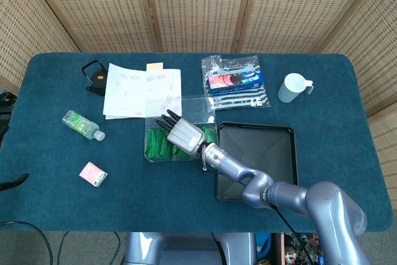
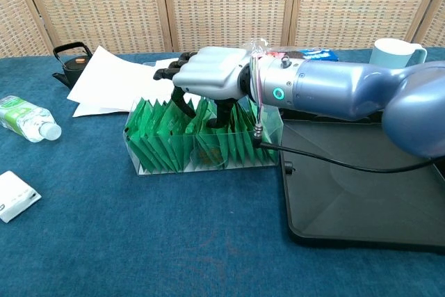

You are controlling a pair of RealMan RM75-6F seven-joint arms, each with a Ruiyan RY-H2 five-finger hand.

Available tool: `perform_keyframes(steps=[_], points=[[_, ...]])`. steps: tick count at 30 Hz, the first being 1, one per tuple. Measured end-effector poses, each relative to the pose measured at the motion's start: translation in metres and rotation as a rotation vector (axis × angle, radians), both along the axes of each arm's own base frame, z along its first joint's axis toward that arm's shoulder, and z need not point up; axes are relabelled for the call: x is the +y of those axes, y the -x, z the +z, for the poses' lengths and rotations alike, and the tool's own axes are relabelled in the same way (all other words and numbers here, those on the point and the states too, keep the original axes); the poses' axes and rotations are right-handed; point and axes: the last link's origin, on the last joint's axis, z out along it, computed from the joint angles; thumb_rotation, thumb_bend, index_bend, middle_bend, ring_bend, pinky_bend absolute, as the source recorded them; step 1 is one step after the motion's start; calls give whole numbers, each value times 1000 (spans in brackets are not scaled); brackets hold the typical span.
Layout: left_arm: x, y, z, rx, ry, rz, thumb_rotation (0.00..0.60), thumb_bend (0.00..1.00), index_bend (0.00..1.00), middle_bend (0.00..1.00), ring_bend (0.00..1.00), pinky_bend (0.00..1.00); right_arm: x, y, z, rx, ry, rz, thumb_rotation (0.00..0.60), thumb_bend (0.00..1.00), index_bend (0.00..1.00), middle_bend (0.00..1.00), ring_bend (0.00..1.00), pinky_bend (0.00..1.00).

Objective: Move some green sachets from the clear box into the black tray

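Observation:
The clear box (image 1: 151, 151) (image 2: 201, 160) stands mid-table, packed with upright green sachets (image 1: 159, 146) (image 2: 163, 138). My right hand (image 1: 184, 134) (image 2: 212, 76) is over the box's right half, palm down. Its dark fingers (image 2: 183, 101) and thumb reach down among the sachets, with a few sachets between them. Whether they grip any is hidden. The black tray (image 1: 255, 153) (image 2: 361, 186) lies directly right of the box and holds nothing. The forearm crosses the tray's near left corner, and a black cable hangs from the wrist. My left hand shows only at the head view's left edge.
White papers (image 1: 139, 91) and a black kettle (image 1: 96, 76) (image 2: 69, 64) lie behind the box on the left. A small bottle (image 1: 82, 124) (image 2: 24, 117) and a small pink-and-white box (image 1: 93, 174) (image 2: 15, 196) sit far left. A snack bag (image 1: 236, 82) and a white cup (image 1: 293, 87) (image 2: 393, 51) are behind the tray.

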Motion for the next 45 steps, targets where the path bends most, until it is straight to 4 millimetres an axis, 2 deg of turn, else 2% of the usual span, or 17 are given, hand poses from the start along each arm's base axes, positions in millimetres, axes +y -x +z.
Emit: perform_keyframes(steps=[9, 23, 33, 45], points=[[1, 0, 0, -4, -1, 1, 600, 114, 0, 0, 0, 0, 1, 2, -3, -40, -10, -12, 600, 454, 624, 30, 0, 0], [0, 0, 0, -3, 1, 0, 600, 114, 0, 0, 0, 0, 2, 3, 0, -96, 0, 11, 600, 474, 635, 32, 0, 0], [0, 0, 0, -1, 0, -2, 600, 114, 0, 0, 0, 0, 3, 6, -4, -95, -5, 3, 600, 631, 644, 27, 0, 0], [0, 0, 1, -5, -1, -3, 600, 114, 0, 0, 0, 0, 4, 6, 1, -110, 11, 26, 600, 644, 675, 27, 0, 0]])
